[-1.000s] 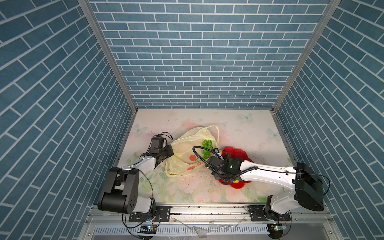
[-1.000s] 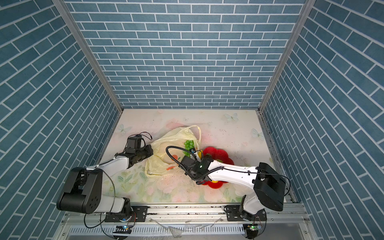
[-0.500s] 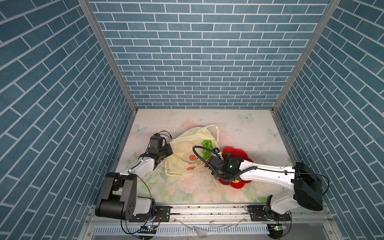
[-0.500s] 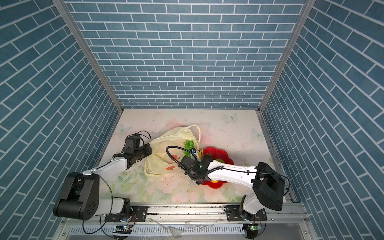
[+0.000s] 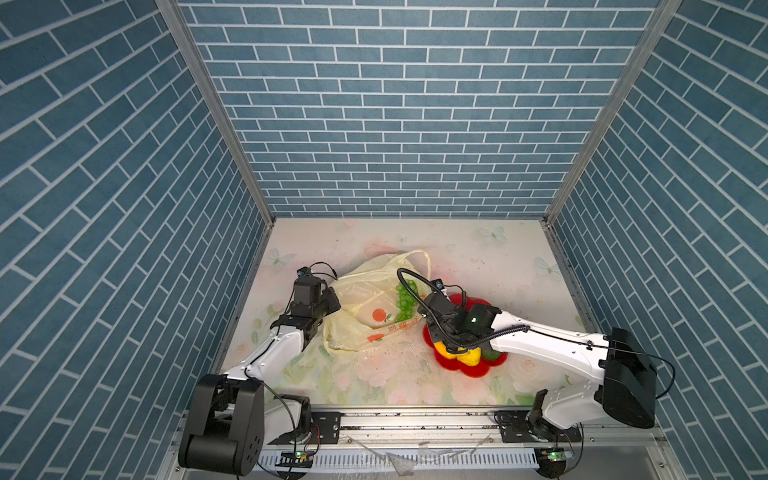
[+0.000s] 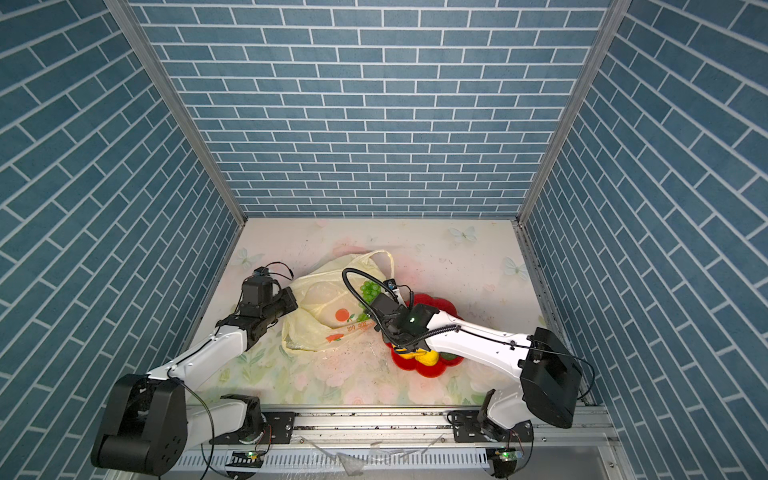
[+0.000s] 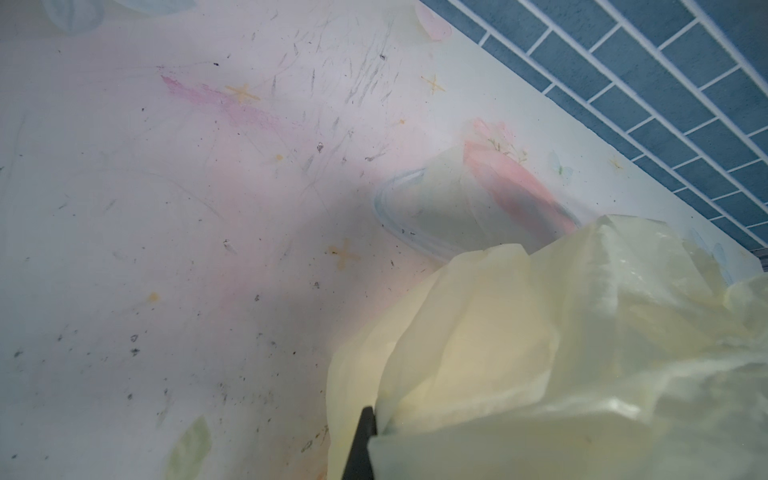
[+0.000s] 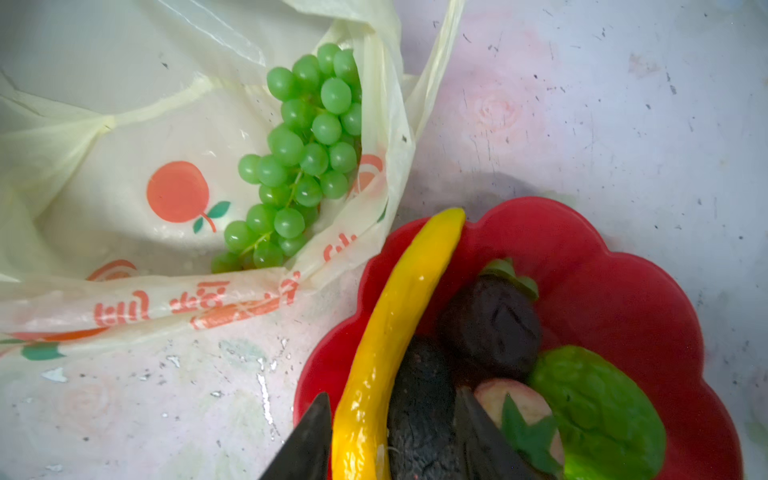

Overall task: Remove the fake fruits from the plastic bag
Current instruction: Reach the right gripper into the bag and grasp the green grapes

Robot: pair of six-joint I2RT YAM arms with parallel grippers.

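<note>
Most of the job looks done to me. The red flower-shaped plate (image 8: 623, 291) on the right of the floral desk (image 5: 478, 257) already carries a long yellow plastic banana (image 8: 395, 332), dark brown pieces (image 8: 490, 324), a knobbly green fruit (image 8: 594, 407) and a pinkish piece with a green leaf (image 8: 515, 399). A top view adds a yellow knobbly ball (image 5: 469, 356). What is left, as far as I can see, is the bunch of green plastic grapes (image 8: 303, 166). It lies inside the mouth of the thin pale-yellow plastic bag (image 5: 361, 307) with orange prints. Whether more hides in the bag's folds I cannot tell.

The right hand (image 8: 392, 392) hangs low over the near left part of the plate. Its jaws stand apart with the banana and one dark piece between them, so it looks open rather than pinching. The grapes lie to its left and a little farther back, near but apart, just across the bag's rim. The left hand (image 5: 332, 302) is closed on the bag's left edge, with crumpled film bunched at its finger (image 7: 359, 444). The grapes are well off to its right.
</note>
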